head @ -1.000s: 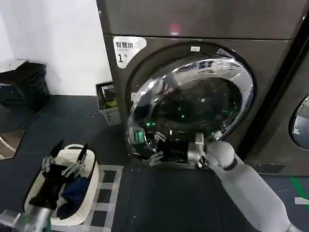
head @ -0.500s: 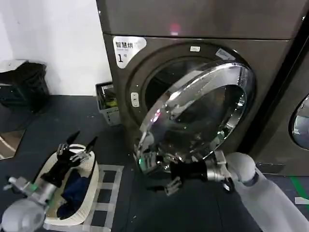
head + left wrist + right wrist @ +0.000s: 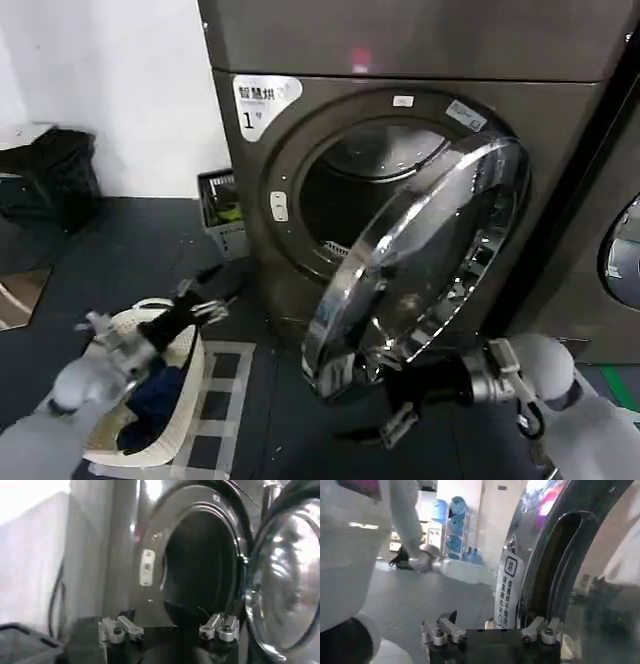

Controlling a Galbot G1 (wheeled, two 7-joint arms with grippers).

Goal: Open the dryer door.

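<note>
The dryer, marked 1, fills the upper middle of the head view. Its dryer door stands swung partly open at center right, exposing the dark drum mouth. At the lower right, the right gripper sits at the door's bottom chrome rim, fingers spread. At the lower left, the left gripper hovers with fingers spread above a white laundry basket.
</note>
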